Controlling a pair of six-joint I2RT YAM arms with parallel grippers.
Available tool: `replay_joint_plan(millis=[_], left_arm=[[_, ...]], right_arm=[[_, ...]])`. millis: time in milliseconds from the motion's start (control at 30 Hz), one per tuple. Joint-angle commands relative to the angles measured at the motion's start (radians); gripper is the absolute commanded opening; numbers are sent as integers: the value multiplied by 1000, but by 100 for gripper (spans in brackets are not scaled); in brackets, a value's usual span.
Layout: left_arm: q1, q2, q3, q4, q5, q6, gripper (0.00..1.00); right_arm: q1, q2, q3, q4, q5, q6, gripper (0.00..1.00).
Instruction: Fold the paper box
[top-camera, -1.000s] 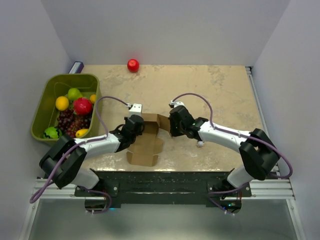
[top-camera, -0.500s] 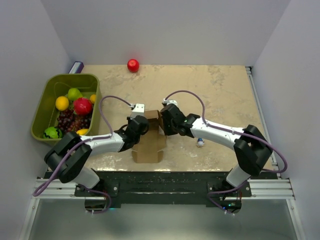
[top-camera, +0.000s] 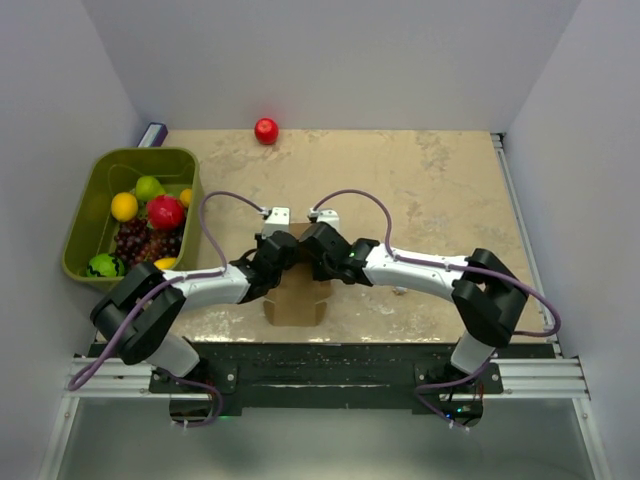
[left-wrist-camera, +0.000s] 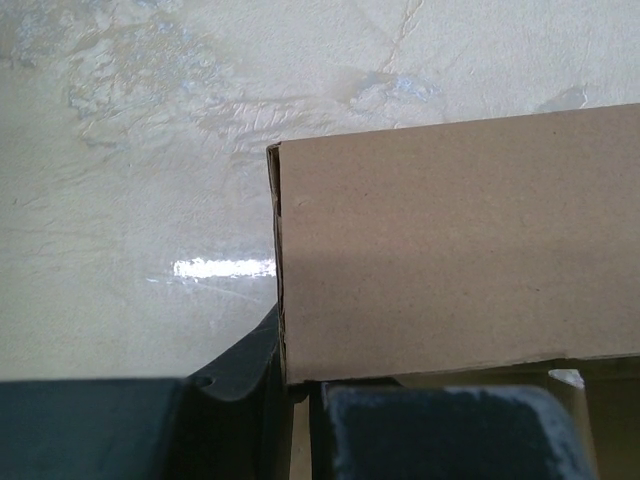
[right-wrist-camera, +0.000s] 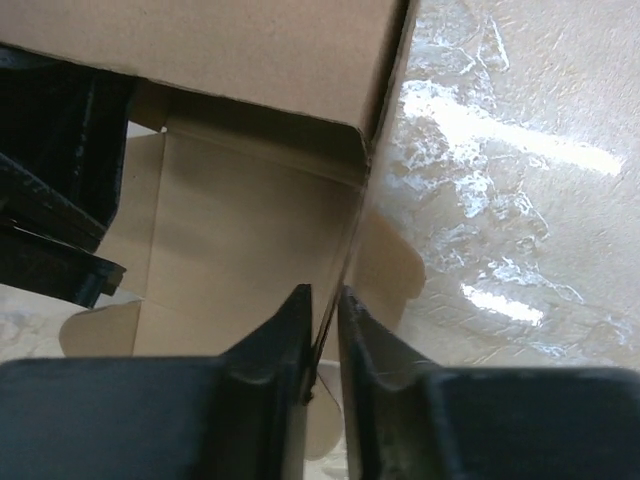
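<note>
The paper box (top-camera: 296, 296) is plain brown cardboard, half folded, near the table's front edge between my two arms. Its far walls stand up and a flat flap lies toward the front. My left gripper (top-camera: 280, 252) is shut on the box's left wall; the left wrist view shows the wall's edge (left-wrist-camera: 284, 300) pinched between the fingers. My right gripper (top-camera: 310, 250) is opening to let go of the right wall; the right wrist view shows the thin cardboard (right-wrist-camera: 345, 250) between the fingertips, and the box's inside (right-wrist-camera: 240, 230) to the left.
A green plastic bin (top-camera: 82, 215) with several fruits stands at the left. A red apple (top-camera: 266, 130) lies at the table's far edge. A small purple-and-white thing (top-camera: 152, 134) sits behind the bin.
My right gripper has moved left with the box's right wall, closing it toward my left gripper. The box has gone from spread open to narrow and upright.
</note>
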Motion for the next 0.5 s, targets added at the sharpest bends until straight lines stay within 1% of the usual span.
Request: replay_joint_plan(millis=[0,67,100,167,200,300,333,400,467], left_arm=[[-23,14,8,-68,38,9,0],[-23,13,6,-65,33,15,0],[-23,11,5,-62,33,20,0],[-23,7,5,-63,21,34,0],[-23,1,0,-60,18,40,0],[-24,-12,-20,-46,5,58,0],[-23,-15,-24,-37,8,58,0],[-23,-15,-32,-34,11,58,0],[-23,-12,-31,-29,22,58,0]], right_arm=[[4,-76,-2,24,34,19,34],[1,-143,-4,-5,62,2,41],[3,-170,-2,-16,65,-7,50],[-5,-246,1,-56,79,-29,59],[-10,-274,-1,-69,82,-35,68],[-86,-380,-42,-73,39,-66,73],[-149,-404,-62,-51,21,-75,73],[-201,-452,-122,-27,-7,-98,72],[-249,-461,-169,-1,-7,-113,71]])
